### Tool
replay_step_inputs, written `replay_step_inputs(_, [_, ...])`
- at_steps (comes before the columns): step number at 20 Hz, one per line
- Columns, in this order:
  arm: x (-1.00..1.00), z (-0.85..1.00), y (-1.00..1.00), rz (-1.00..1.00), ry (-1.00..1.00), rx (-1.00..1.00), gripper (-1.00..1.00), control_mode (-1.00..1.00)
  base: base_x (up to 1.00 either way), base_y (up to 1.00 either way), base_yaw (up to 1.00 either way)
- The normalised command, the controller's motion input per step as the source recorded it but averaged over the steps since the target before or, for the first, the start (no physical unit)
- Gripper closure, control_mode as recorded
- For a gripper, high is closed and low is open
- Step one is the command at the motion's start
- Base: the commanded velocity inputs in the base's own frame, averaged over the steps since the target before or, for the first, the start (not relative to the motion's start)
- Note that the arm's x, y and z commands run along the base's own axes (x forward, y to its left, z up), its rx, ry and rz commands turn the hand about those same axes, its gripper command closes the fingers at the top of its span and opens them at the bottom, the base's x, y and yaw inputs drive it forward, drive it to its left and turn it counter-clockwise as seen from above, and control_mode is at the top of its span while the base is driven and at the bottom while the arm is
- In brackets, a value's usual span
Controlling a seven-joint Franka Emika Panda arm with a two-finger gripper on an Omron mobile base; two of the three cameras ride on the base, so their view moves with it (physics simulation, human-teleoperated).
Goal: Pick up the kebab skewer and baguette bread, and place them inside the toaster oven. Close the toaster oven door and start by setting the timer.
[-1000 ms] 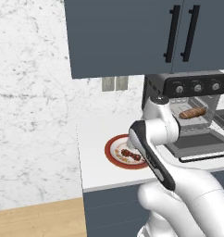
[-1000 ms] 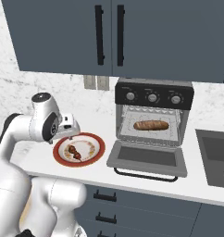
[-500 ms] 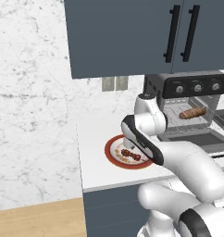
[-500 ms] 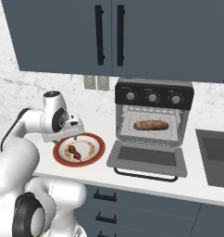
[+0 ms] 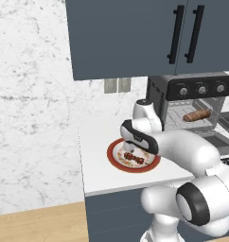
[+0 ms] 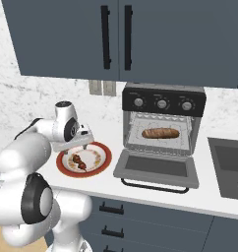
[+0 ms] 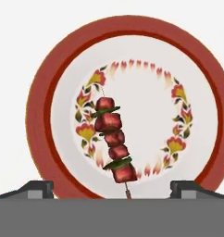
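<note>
Down at the bottom of the hand view stood the gripper (image 7: 112, 190), spread wide, holding nothing, one dark tip at the lower left and one at the lower right. Hung right above the plate (image 7: 40, 92), pointing straight down, likely so as to drop onto the food from on top.

Just past the tips lay the kebab skewer (image 7: 113, 145), flat on the plate, a little left of the middle of the frame. Ran nearly up and down in the picture, red chunks in a row with bits of green between, thin stick end poking toward the bottom edge. Sat between the two tips, so a squeeze across the chunks looked easy. Not touched.

In the right base view, seen at the left: the gripper (image 6: 77, 146) over the plate (image 6: 99, 147), skewer (image 6: 79, 161) beneath it. Counter (image 6: 155, 189) white underneath.

Farther right stood the toaster oven (image 6: 163, 120), its door (image 6: 158, 170) dropped flat, open so food could go in. Already inside, on the wire rack, lay the baguette bread (image 6: 161, 133). Three silver knobs across the top panel, waiting for the timer step.

Bread part looked done; skewer, door and timer all left to do.
</note>
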Motion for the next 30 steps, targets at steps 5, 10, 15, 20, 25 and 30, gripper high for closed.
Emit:
replay_step_inputs(5, [0.25, -0.49, 0.00, 0.02, 0.00, 0.00, -1.00, -1.00, 0.00, 0.00, 0.00])
replay_step_inputs(10, [0.19, -0.39, 0.00, 0.02, 0.00, 0.00, -1.00, -1.00, 0.00, 0.00, 0.00])
replay_step_inputs(15, [0.05, -0.37, 0.00, 0.02, 0.00, 0.00, -1.00, -1.00, 0.00, 0.00, 0.00])
replay_step_inputs(20, [0.00, -0.37, 0.01, 0.00, 0.00, 0.00, -1.00, -1.00, 0.00, 0.00, 0.00])
replay_step_inputs(25, [0.00, -0.33, 0.00, 0.00, 0.00, 0.00, -1.00, -1.00, 0.00, 0.00, 0.00])
replay_step_inputs(30, [0.02, -0.14, 0.01, 0.00, 0.00, 0.00, 1.00, -1.00, 0.00, 0.00, 0.00])
